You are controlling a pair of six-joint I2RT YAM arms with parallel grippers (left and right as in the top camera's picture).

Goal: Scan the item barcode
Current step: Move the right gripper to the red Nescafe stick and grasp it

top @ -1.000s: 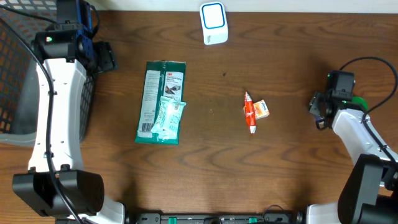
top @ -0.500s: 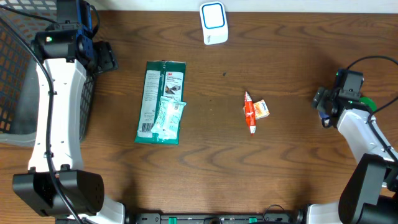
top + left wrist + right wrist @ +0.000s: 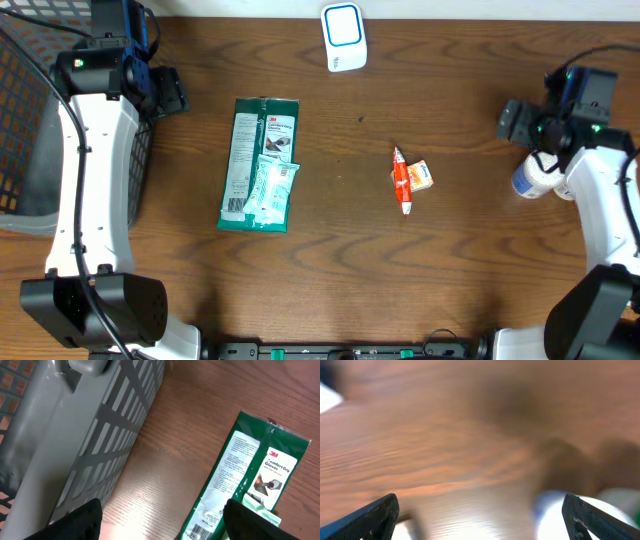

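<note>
Right end effector (image 3: 480, 516) spread, empty; white bottle (image 3: 527, 183) near. Left end effector (image 3: 162, 522) spread; green packet (image 3: 245, 485) near.

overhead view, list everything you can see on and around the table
table: one, dark brown wood, fills the view
basket: one, grey mesh, far left edge
barcode scanner: one, white with blue face, top centre
glove pack: one, green, left of centre
small packet: one, pale green, lying on the glove pack's lower half
tube: one, red, right of centre
small box: one, orange, right beside the tube
containers: two, white, right side, beside the right arm
left end effector: one, black, open, next to the basket
right end effector: one, black, open, near the containers
</note>
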